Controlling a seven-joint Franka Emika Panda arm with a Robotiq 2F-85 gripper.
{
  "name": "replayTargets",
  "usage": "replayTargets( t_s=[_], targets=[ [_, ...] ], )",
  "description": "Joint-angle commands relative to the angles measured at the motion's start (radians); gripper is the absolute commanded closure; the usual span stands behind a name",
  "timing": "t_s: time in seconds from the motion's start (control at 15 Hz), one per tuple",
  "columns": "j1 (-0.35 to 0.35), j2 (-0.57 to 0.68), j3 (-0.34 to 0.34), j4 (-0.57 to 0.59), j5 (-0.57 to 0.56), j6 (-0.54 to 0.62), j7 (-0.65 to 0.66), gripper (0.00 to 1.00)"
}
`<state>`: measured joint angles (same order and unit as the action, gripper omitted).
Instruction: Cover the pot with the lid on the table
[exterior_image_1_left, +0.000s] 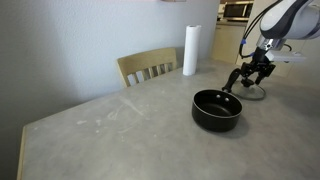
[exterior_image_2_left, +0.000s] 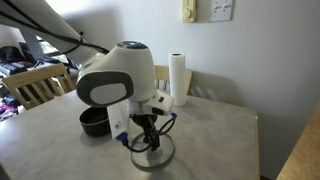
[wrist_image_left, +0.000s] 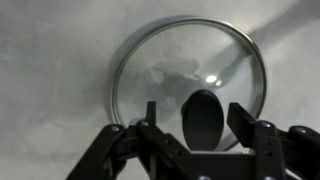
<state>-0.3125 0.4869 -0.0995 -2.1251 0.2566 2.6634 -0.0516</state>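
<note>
The black pot (exterior_image_1_left: 217, 108) stands open on the pale grey table (exterior_image_1_left: 120, 130); it also shows in an exterior view (exterior_image_2_left: 95, 120). The glass lid (wrist_image_left: 190, 60) lies flat on the table beside the pot, seen in both exterior views (exterior_image_1_left: 256, 93) (exterior_image_2_left: 152, 157). My gripper (wrist_image_left: 200, 118) hangs right over the lid, also seen in both exterior views (exterior_image_1_left: 248, 78) (exterior_image_2_left: 147, 135). Its fingers are open on either side of the lid's dark knob (wrist_image_left: 203, 112), with a gap on each side.
A white paper towel roll (exterior_image_1_left: 190, 50) stands at the table's far edge, also seen in an exterior view (exterior_image_2_left: 178, 78). A light wooden chair (exterior_image_1_left: 148, 68) is tucked against the table. The pot's handle (exterior_image_1_left: 232, 80) points toward the gripper.
</note>
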Motion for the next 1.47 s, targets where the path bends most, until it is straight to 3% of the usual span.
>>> replayTargets(
  t_s=[0.0,0.27,0.33,0.73,1.13,1.4],
  targets=[
    [-0.009,-0.008,0.006,-0.001,0.005,-0.034,-0.015,0.56],
    [-0.008,-0.031,0.008,-0.022,0.007,-0.024,-0.022,0.84],
    [-0.009,-0.031,0.008,-0.023,0.008,-0.024,-0.022,0.86],
    [0.017,-0.106,-0.028,-0.073,-0.031,-0.004,0.008,0.86],
    [0.112,-0.264,-0.17,-0.146,-0.255,0.08,0.154,0.86],
    [0.128,-0.356,-0.193,-0.162,-0.35,0.054,0.221,0.86]
  ],
)
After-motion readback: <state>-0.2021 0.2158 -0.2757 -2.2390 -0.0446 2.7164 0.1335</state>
